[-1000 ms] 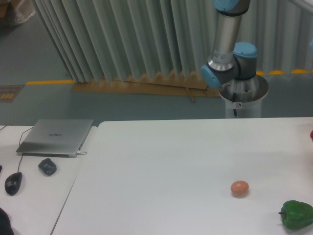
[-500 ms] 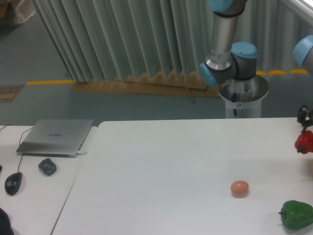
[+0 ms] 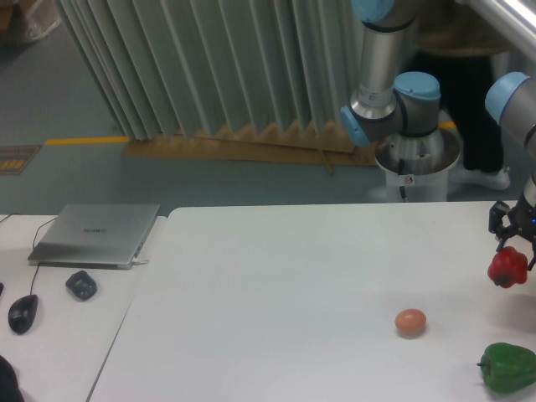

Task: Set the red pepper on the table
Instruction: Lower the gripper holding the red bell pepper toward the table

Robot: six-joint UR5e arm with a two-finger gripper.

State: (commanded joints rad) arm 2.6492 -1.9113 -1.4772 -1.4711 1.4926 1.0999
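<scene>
The red pepper (image 3: pixel 507 267) hangs in the air at the right edge of the view, a little above the large white table (image 3: pixel 276 293). My gripper (image 3: pixel 511 243) comes down from above and is shut on the red pepper's top; its dark fingers (image 3: pixel 499 216) show just above the fruit. The pepper does not touch the table top.
A green bell pepper (image 3: pixel 507 368) lies at the table's front right. A small orange-tan egg-shaped thing (image 3: pixel 410 322) lies left of it. A smaller white desk at the left bears a laptop (image 3: pixel 95 234), a mouse (image 3: pixel 23 313) and a dark lump (image 3: pixel 81 285). The arm's base (image 3: pixel 416 163) stands behind the table.
My gripper with the red pepper has come into view from the right edge, moving left at about the same height. The other objects have not moved.
</scene>
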